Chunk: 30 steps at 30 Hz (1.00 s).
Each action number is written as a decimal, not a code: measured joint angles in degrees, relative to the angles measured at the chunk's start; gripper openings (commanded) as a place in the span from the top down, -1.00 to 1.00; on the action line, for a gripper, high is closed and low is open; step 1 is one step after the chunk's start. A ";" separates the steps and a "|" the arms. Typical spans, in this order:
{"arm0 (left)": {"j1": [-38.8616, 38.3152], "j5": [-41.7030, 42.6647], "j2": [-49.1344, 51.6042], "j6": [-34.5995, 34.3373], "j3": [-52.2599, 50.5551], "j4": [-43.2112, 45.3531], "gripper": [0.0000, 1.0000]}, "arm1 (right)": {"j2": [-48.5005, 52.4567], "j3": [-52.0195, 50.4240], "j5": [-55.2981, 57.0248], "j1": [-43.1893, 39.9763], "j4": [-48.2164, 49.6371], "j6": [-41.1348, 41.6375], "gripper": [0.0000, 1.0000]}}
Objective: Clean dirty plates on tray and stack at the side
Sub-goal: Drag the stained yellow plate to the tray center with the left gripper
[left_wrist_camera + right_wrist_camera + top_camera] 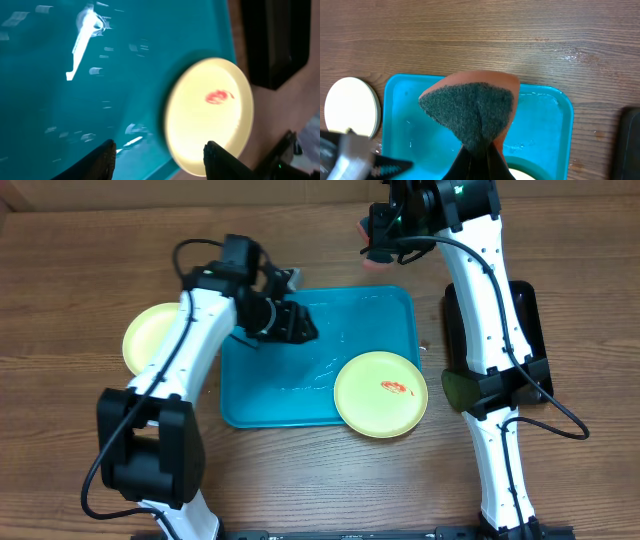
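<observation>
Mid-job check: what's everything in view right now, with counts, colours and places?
tray: one, turquoise, centre of the table
smeared plate: one, pale yellow with red smear, across the tray's near right corner, overhanging the rim
second plate: one, pale yellow, on the table left of the tray
black tray: one, black, table's right side
sponge: one, orange with dark green face, above the tray's far edge
left gripper: one, black, open and empty over the tray
right gripper: one, black, shut on the sponge

You have two pale yellow-green plates in view, an unmarked plate (148, 338) and a red-smeared plate (365, 402), plus one turquoise tray (270, 395), one black tray (527, 320), one sponge (470, 112), two robot arms, the left arm (190, 350) and the right arm (490, 290), and one table (60, 280).
</observation>
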 measured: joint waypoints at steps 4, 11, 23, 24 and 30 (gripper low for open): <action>-5.70 1.14 1.09 -1.60 0.02 0.00 0.04 | 0.00 0.00 0.02 0.00 -0.04 0.00 0.93; -10.84 1.16 8.94 -5.55 0.04 -0.02 0.14 | 0.00 0.00 0.00 0.00 -0.02 0.00 0.93; -14.12 -0.22 12.98 -7.48 0.02 -0.28 0.50 | 0.00 0.00 -0.02 0.00 -0.04 0.00 0.93; -14.12 -0.57 12.98 -7.52 0.02 -0.31 0.50 | 0.00 0.00 0.00 0.00 0.00 -0.02 0.93; -14.12 -2.10 12.98 -7.69 0.02 -1.40 0.47 | 0.00 0.00 -0.04 0.00 -0.02 -0.02 0.93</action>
